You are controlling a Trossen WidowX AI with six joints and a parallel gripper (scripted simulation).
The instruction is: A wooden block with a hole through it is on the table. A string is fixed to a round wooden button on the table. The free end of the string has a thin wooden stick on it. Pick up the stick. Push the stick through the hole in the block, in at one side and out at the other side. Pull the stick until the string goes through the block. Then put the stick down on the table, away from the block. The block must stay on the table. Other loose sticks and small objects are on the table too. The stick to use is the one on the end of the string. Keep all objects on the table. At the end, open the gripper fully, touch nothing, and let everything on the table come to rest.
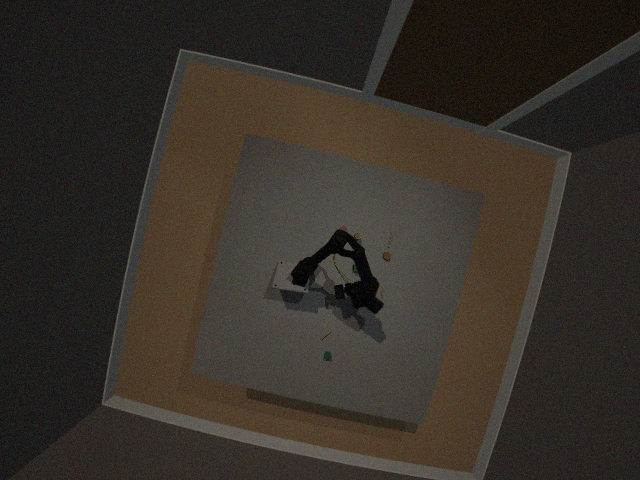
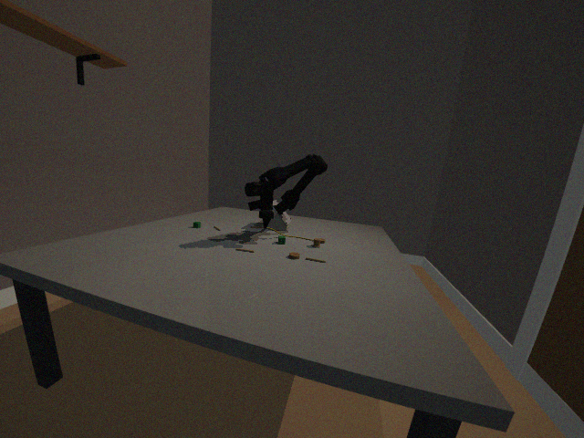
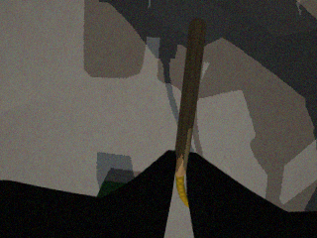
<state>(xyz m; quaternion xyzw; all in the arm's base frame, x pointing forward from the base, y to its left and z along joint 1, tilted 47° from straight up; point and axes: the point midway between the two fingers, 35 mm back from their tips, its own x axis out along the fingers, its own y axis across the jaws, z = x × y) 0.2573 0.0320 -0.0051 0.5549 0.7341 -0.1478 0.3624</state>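
Observation:
My gripper [image 2: 266,226] [image 3: 180,159] points down, low over the table, shut on the wooden stick [image 3: 192,84] near its string end. The stick juts from the fingertips. The yellow string [image 1: 334,262] [image 2: 301,237] [image 3: 181,187] runs from there towards a round orange-brown button [image 1: 343,228] [image 2: 320,241]. A small orange-brown piece [image 1: 357,236] [image 2: 316,244] stands beside the button. A green block [image 1: 355,268] [image 2: 281,239] [image 3: 111,188] stands between the arm and the loose pieces. No hole is readable, so I cannot tell which piece is the holed block. In the top view the arm hides the fingertips.
Loose sticks [image 1: 326,335] [image 2: 245,250] lie apart, one with a round orange disc [image 1: 386,255] [image 2: 294,255] near it. Another green piece [image 1: 327,355] [image 2: 196,224] stands farther off. The arm's base plate [image 1: 283,273] is on the grey table [image 1: 289,180] [image 2: 235,292].

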